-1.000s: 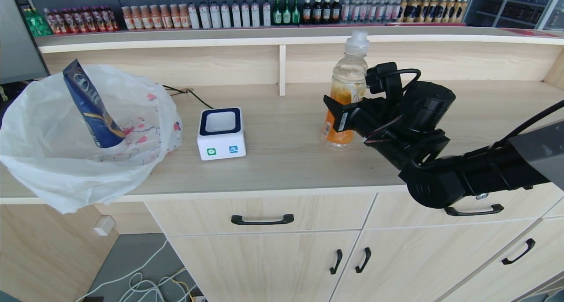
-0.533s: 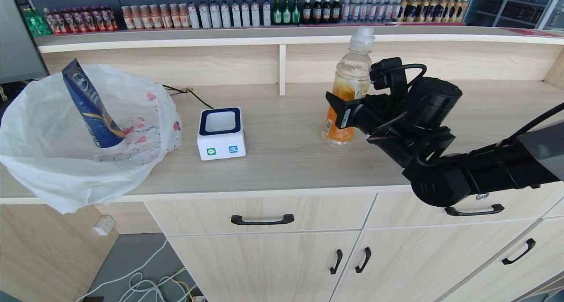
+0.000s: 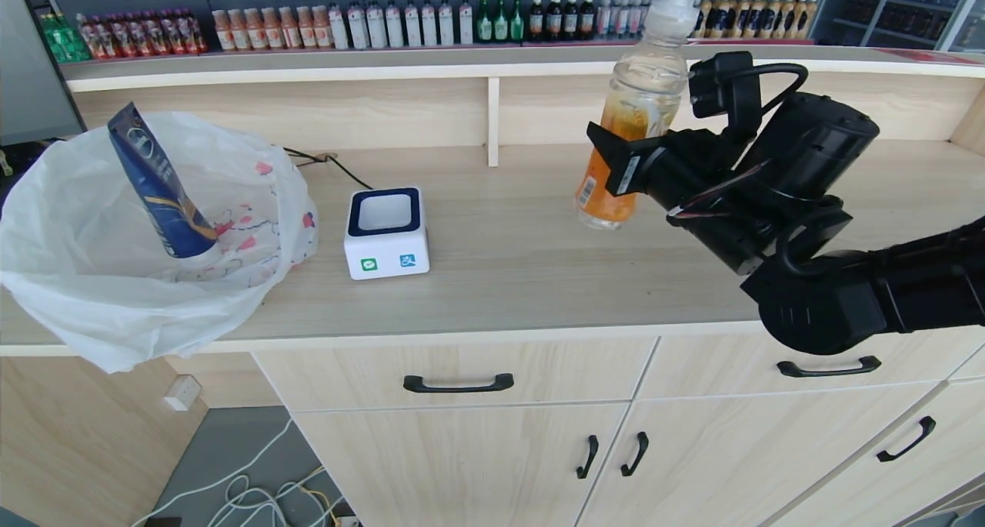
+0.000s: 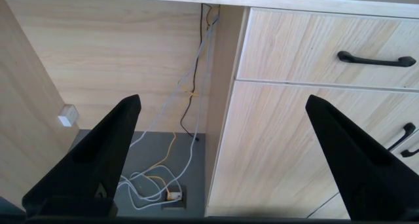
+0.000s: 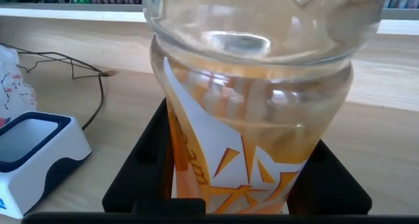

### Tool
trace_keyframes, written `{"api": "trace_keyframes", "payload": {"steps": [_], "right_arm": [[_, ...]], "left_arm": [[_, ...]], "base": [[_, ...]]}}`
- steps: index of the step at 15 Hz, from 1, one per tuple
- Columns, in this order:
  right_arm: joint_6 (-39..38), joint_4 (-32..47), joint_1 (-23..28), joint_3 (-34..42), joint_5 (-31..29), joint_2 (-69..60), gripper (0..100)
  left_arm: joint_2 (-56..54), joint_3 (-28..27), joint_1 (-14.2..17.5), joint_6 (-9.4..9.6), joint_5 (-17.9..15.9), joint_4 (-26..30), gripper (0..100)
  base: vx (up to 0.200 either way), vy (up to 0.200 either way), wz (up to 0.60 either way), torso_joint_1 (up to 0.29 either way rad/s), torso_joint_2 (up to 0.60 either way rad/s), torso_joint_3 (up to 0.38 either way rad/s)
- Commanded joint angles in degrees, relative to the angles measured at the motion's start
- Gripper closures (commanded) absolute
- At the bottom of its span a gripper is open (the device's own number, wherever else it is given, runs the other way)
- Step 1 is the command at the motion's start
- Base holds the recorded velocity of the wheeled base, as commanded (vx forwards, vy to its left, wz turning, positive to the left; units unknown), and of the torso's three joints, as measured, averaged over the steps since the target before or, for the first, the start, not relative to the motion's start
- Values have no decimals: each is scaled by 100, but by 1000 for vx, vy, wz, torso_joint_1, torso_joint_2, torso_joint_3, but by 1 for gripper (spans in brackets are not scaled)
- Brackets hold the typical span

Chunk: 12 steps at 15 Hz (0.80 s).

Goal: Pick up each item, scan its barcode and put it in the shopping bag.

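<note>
The long wooden table [image 3: 500,281] has drawers and cupboard doors below it. At its left end sits the white shopping bag [image 3: 77,304], mouth wide open and part of it hanging over the front edge. A tall blue packet [image 3: 158,188] stands tilted inside the bag, with its top sticking out above the rim. On the right side, the right tool [image 3: 619,165] is clamped around the middle of a plastic bottle [image 3: 635,104]. It holds the bottle up over the table, roughly upright but leaning a little. The bottle has a white cap, an orange label and orange drink in its lower part. The left tool [image 4: 222,119] hangs a little above table level facing the cupboard fronts, its fingers spread wide with nothing between them. A small white scanner [image 3: 385,233] with a dark blue top frame rests on the table between the bag and the bottle, just beside the bag. A thin dark cable [image 3: 338,169] trails from behind it.
</note>
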<state>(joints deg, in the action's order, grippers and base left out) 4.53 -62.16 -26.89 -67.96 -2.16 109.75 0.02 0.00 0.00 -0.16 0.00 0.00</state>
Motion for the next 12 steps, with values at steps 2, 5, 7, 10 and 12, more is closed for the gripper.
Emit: {"api": "trace_keyframes", "payload": {"steps": [2, 5, 7, 10, 12], "right_arm": [[12, -15, -71, 635, 5, -877, 100], [-14, -165, -211, 1453, 102, -1536, 100], [-49, -358, -220, 2068, 225, -1861, 100], [-128, -516, -378, 2955, 400, -2467, 100], [-533, -525, -501, 3500, 515, -2916, 100]], "left_arm": [[-2, 0, 0, -2, 0, 0, 0], [-2, 0, 0, -2, 0, 0, 0], [-2, 0, 0, -2, 0, 0, 0], [-2, 0, 0, -2, 0, 0, 0], [-2, 0, 0, -2, 0, 0, 0]], "base": [[0, 0, 0, 0, 0, 0], [0, 0, 0, 0, 0, 0], [0, 0, 0, 0, 0, 0], [0, 0, 0, 0, 0, 0], [0, 0, 0, 0, 0, 0]]}}
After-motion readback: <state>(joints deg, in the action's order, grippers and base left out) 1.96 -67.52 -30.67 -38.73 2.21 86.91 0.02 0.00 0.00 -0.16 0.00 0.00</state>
